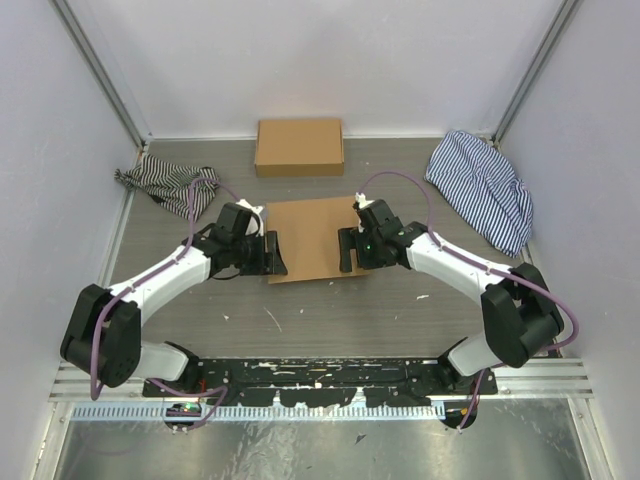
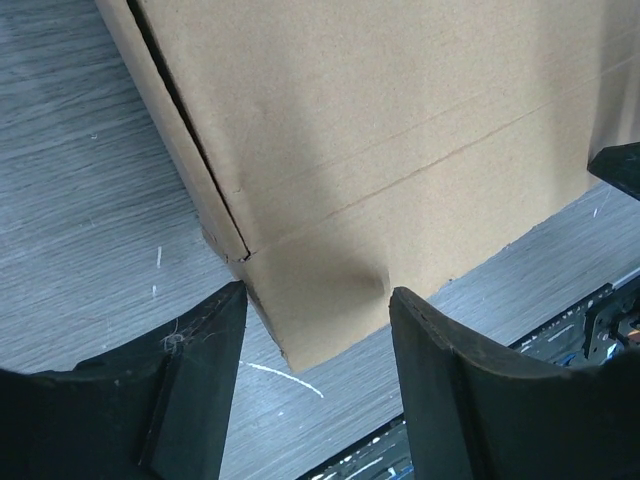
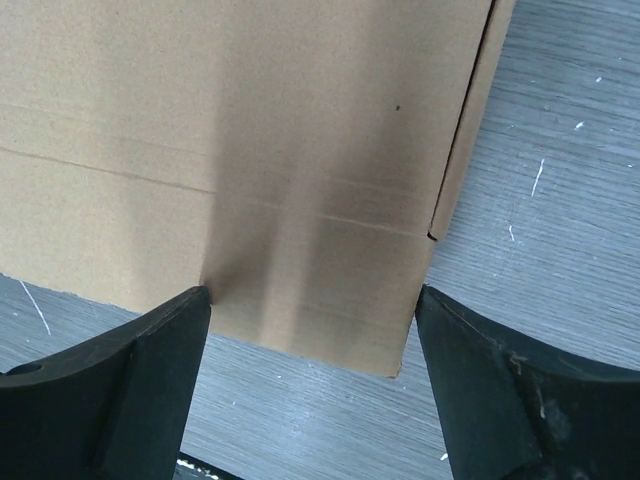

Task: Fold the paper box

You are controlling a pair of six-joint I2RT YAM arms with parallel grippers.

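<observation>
Nearest the arm bases, the left gripper (image 1: pixel 272 254) and the right gripper (image 1: pixel 347 250) sit at the two near corners of the paper box (image 1: pixel 312 238). The box stands already formed on the table (image 1: pixel 300 320) between them, its lid down and its front flap sticking out, roughly mid-table. Both grippers are spread wide and hold nothing; in each wrist view a near corner of the flap shows between the parted fingers.

The cardboard looks thin and light. It is probably stiff across its panels but ready to hinge along the creases, and likely to slide on the smooth table if pushed from one side only. Its front flap sticks out where it can be pinched. The near edge and the narrow side strips look like the best places to take hold, ideally from both sides at once. A hard squeeze could dent the board.

It is plain brown cardboard with no print. Faint crease lines run parallel to the near edge, and a narrow strip along each side ends in a small notch.

Farther back stands a neat closed cardboard box (image 1: pixel 299 147), with a striped cloth (image 1: pixel 165 185) at far left and another striped cloth (image 1: pixel 480 190) at far right.
</observation>
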